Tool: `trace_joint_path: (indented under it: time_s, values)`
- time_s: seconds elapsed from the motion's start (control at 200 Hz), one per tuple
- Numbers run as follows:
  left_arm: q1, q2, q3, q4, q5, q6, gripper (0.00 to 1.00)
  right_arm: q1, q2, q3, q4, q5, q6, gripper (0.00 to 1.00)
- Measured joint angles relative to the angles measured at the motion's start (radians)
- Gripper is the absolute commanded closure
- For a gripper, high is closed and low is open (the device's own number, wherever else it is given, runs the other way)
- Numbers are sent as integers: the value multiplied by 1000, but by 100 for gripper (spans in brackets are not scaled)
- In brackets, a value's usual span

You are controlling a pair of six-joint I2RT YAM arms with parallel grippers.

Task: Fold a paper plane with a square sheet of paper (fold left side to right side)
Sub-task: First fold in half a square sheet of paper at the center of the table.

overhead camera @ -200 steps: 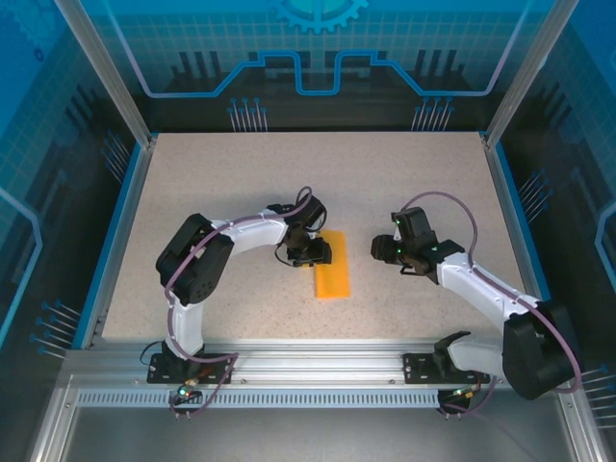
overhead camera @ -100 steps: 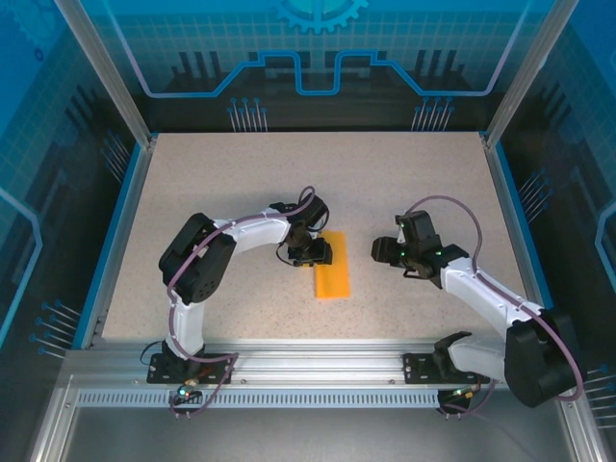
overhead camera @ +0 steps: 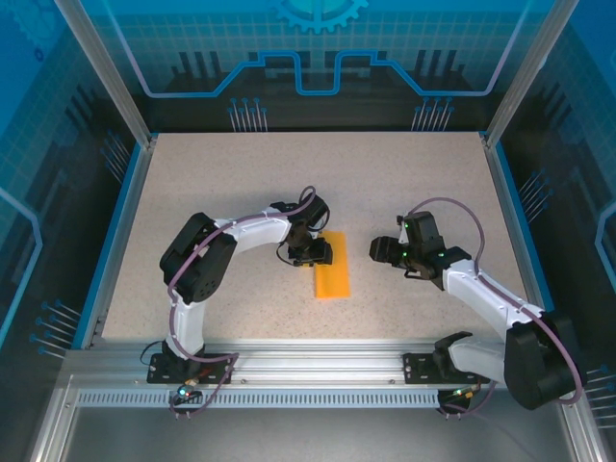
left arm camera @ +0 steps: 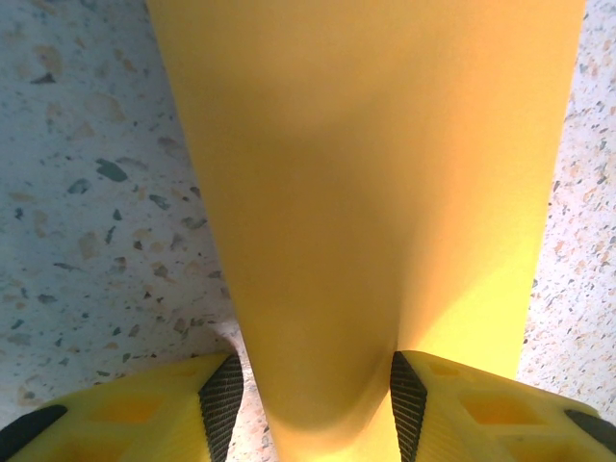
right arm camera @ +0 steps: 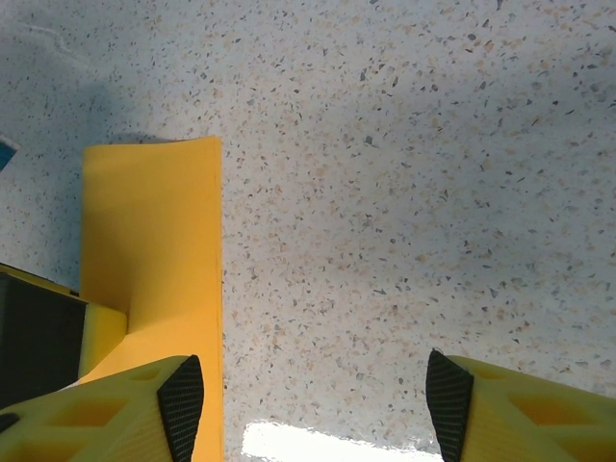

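The square sheet of paper (overhead camera: 332,277) lies folded into a narrow orange strip at the table's middle. My left gripper (overhead camera: 313,252) sits at the strip's far end. In the left wrist view a raised, curled fold of the paper (left arm camera: 375,173) stands between the fingers of the left gripper (left arm camera: 308,409). The right pad touches it, while bare table shows beside the left pad. My right gripper (overhead camera: 378,249) hovers just right of the strip, open with nothing in it. In the right wrist view the paper (right arm camera: 149,231) lies at the left, and the right gripper (right arm camera: 315,404) spans bare table.
The speckled tabletop (overhead camera: 241,183) is bounded by blue rails at left (overhead camera: 115,231) and right (overhead camera: 508,221). An aluminium frame (overhead camera: 318,361) runs along the near edge by the arm bases.
The right gripper's jaws have spread wider and its tip has edged slightly toward the strip. The left arm and the paper have stayed put.
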Motion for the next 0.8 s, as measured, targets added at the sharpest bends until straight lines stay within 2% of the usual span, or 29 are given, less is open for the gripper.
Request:
trace_joint_path:
  time_s: [0.795]
  values:
    - [-18, 5, 16, -22, -40, 26, 49, -2, 0, 0, 2, -8, 0, 33]
